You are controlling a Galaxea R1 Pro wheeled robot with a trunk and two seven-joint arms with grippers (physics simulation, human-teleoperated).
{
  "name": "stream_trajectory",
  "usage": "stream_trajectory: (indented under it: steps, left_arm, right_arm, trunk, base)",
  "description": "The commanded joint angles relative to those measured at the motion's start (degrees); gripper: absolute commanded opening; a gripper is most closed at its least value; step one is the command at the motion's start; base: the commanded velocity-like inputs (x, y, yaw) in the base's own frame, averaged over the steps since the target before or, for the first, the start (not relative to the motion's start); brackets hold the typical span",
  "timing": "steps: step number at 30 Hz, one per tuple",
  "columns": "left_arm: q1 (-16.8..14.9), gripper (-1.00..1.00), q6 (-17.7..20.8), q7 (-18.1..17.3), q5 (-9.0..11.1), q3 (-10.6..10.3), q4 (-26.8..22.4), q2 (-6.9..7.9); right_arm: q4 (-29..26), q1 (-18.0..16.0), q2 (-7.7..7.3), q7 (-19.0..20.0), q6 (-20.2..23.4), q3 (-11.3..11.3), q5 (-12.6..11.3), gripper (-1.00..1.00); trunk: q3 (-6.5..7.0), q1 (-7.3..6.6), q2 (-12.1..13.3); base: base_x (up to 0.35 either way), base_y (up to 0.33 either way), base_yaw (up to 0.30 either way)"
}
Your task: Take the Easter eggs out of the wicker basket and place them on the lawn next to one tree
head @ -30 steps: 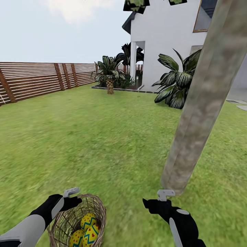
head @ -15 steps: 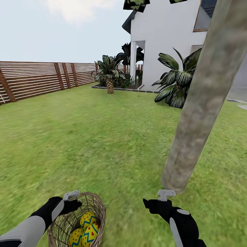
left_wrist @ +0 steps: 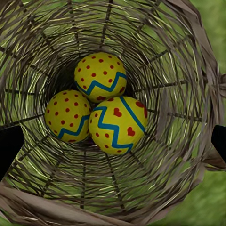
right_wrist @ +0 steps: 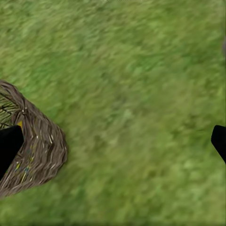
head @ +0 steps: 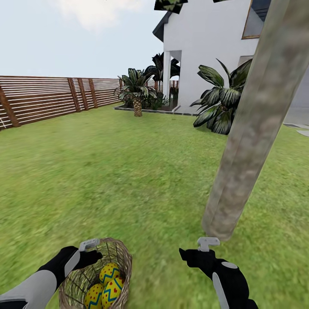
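The wicker basket [head: 122, 262] sits on the lawn [head: 128, 180] at the bottom left of the head view. Three yellow Easter eggs with blue zigzags and red dots lie in it: one [left_wrist: 100, 76], a second [left_wrist: 68, 116], and a third [left_wrist: 117, 125] on top. My left gripper [head: 91, 254] hovers open over the basket's mouth, its fingertips [left_wrist: 9, 146] wide apart around the eggs without touching them. My right gripper [head: 193, 256] is open over bare grass, between the basket [right_wrist: 37, 150] and the tree trunk [head: 253, 128], which rises just ahead on the right.
A brown slatted fence [head: 51, 98] runs along the left. Far ahead stand a white house [head: 206, 47], a short palm [head: 137, 92] and a broad-leaved shrub [head: 219, 103]. Open grass stretches between me and them.
My left gripper has sunk slightly toward the basket's rim. The right arm and the eggs have stayed put.
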Motion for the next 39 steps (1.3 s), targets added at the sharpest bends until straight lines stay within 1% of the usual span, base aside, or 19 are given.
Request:
stream_trajectory:
  steps: [1,11,17,20,39]
  left_arm:
    - [-0.01,1.00,0.31,-0.09,0.22,0.05,-0.08,0.01]
    - [-0.01,1.00,0.20,-0.12,0.16,0.04,-0.08,0.00]
    - [-0.01,1.00,0.03,-0.10,0.18,-0.03,-0.10,0.00]
    - [-0.01,1.00,0.01,-0.04,0.14,-0.09,-0.13,0.04]
    - [-0.01,1.00,0.20,-0.07,-0.18,-0.26,-0.15,0.04]
  right_arm:
    - [-0.06,-0.03,0.02,0.18,0.23,-0.05,0.00,1.00]
    - [0.00,-0.03,0.09,0.20,0.09,-0.05,-0.24,1.00]
    - [0.13,-0.03,0.02,0.15,0.01,-0.11,-2.22,1.00]
    - [0.17,-0.03,0.01,0.13,0.00,-0.13,-2.60,1.00]
    - [0.22,-0.03,0.01,0.10,-0.02,-0.14,-2.90,1.00]
  trunk:
    - [-0.24,0.22,-0.44]
    - [-2.03,2.42,-4.45]
    - [-3.11,3.74,-6.86]
    - [-3.65,4.40,-8.06]
    - [-7.06,8.57,-15.68]
  base:
    - [0.000,0.000,0.000]
    - [0.000,0.000,0.000]
    - [0.000,0.000,0.000]
    - [0.000,0.000,0.000]
    - [0.000,0.000,0.000]
